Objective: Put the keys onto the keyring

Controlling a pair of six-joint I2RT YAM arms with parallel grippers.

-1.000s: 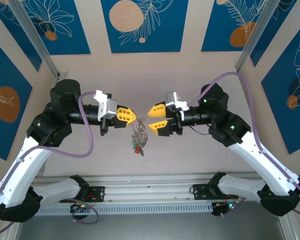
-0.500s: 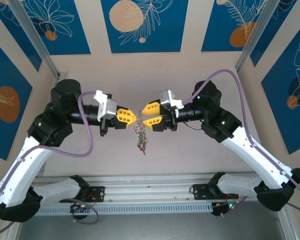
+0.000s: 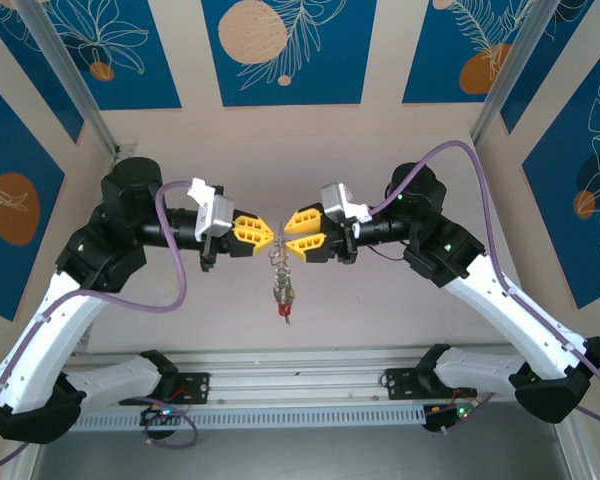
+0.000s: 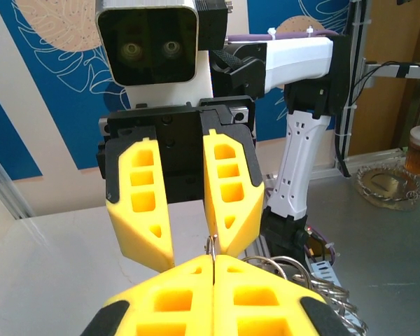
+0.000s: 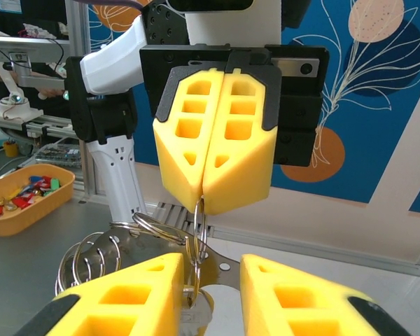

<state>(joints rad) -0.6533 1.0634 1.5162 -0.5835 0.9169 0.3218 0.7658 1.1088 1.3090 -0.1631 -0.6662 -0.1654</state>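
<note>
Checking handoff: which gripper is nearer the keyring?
Left. The left gripper is shut on the keyring; the right gripper faces it, jaws apart either side of the wire.

Yellow pincer pads (image 3: 250, 232), silvery keyring (image 5: 198, 212) & keys (image 3: 283, 294), blue panels (image 3: 310, 60).

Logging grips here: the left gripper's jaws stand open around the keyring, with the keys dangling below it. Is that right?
No. The left gripper is shut, pinching the keyring, as the right wrist view shows. The keys do dangle below it.
</note>
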